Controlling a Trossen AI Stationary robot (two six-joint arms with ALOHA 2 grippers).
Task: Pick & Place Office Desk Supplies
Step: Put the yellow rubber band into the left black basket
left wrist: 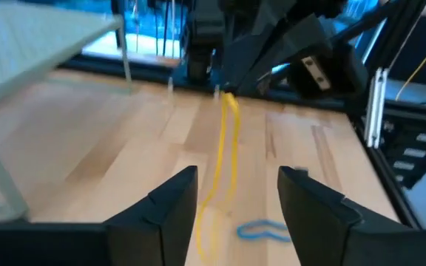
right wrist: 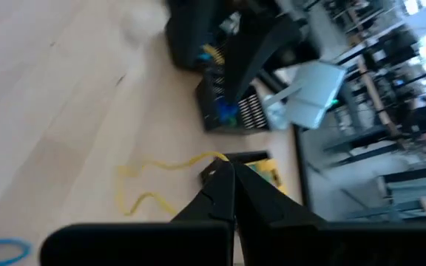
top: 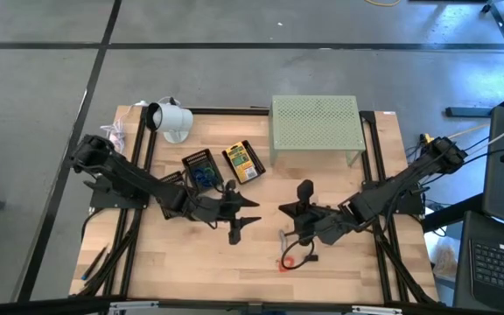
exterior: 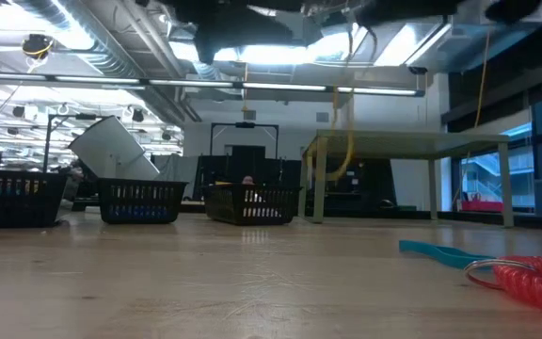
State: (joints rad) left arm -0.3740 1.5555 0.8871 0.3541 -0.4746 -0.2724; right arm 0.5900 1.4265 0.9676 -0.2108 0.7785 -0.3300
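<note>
The right hand is clenched on a yellow rubber band, dangling it above the tabletop. The left hand is released, empty. A blue band and red coil remain loose; baskets hold some items.

Overhead, table-level, two wrist views

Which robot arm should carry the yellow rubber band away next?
The left one, probably. The right gripper is already shut on the yellow rubber band, which hangs down from it above the table. The left gripper is open and holds nothing, and it faces the band.
</note>
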